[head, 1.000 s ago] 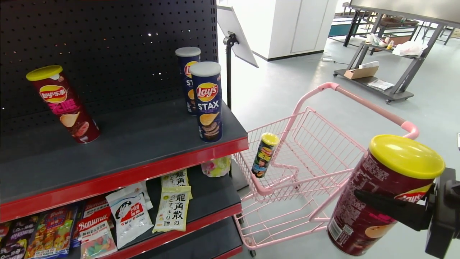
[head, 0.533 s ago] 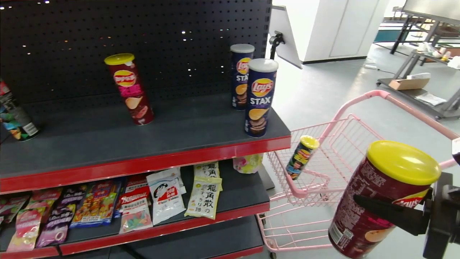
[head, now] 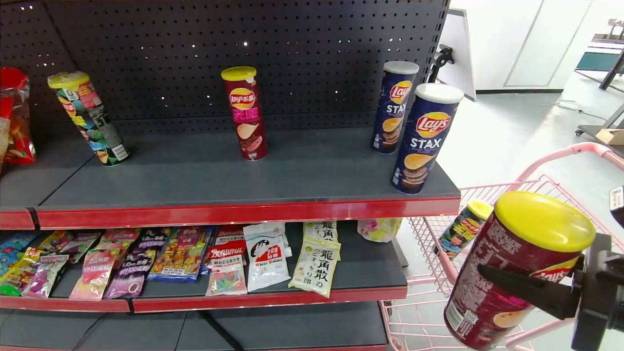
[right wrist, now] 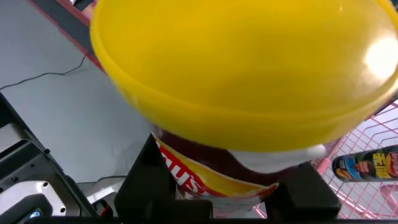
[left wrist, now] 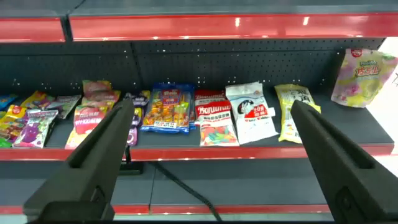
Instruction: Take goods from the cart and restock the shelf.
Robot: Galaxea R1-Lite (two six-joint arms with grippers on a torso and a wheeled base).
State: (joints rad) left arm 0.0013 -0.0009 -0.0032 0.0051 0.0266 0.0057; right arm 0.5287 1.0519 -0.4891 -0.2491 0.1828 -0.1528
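My right gripper (head: 507,280) is shut on a dark red chip can (head: 487,307) with a yellow lid (head: 543,219), held tilted in the air to the right of the shelf, over the pink cart (head: 551,158). From the right wrist, the lid (right wrist: 249,62) fills the foreground and the fingers (right wrist: 149,186) clamp the can (right wrist: 211,177). A matching red can (head: 246,114) stands mid-way along the upper shelf board (head: 243,180). Another can (head: 463,229) leans in the cart. My left gripper (left wrist: 212,106) is open, facing the lower shelf.
Two blue cans (head: 394,107) (head: 424,139) stand at the upper shelf's right end, and a multi-coloured can (head: 90,119) at its left. Snack packs (head: 263,258) (left wrist: 205,115) line the lower shelf. Bare shelf board lies on either side of the red can.
The head camera has swung left, so more of the shelf's left side shows and the cart sits nearer the right edge. My right gripper keeps the red can in the same hold.
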